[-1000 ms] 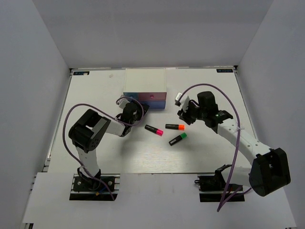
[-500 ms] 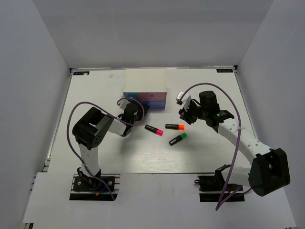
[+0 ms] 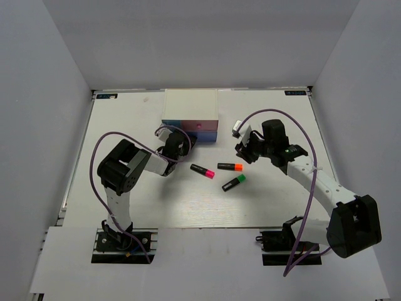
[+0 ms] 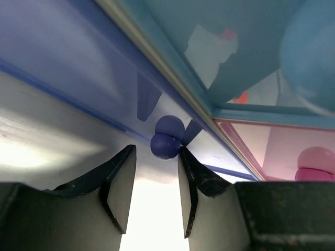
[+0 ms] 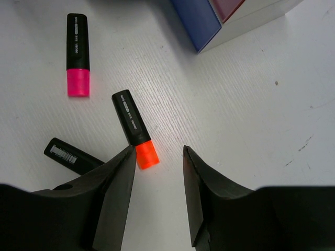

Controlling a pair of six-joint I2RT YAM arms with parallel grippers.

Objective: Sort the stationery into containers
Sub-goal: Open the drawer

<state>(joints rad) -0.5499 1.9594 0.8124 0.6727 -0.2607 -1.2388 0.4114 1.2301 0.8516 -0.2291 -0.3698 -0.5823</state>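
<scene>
From where I stand, the left arm (image 3: 119, 172) is a chain of bulky, rounded black joint housings joined by white link tubes, and the right arm (image 3: 313, 179) is built the same way. A thin purple cable (image 3: 116, 133) swings clear of each arm in a wide loop, running from near the foot to the wrist. Each arm is bolted onto a flat black base plate (image 3: 122, 241). The right arm has a tiny green mark (image 3: 289, 149) near its wrist and a small white block (image 3: 237, 128) at its end. The left gripper (image 4: 156, 150) and right gripper (image 5: 158, 149) have matte black, wedge-shaped fingers (image 5: 116, 193) with flat inner faces.
</scene>
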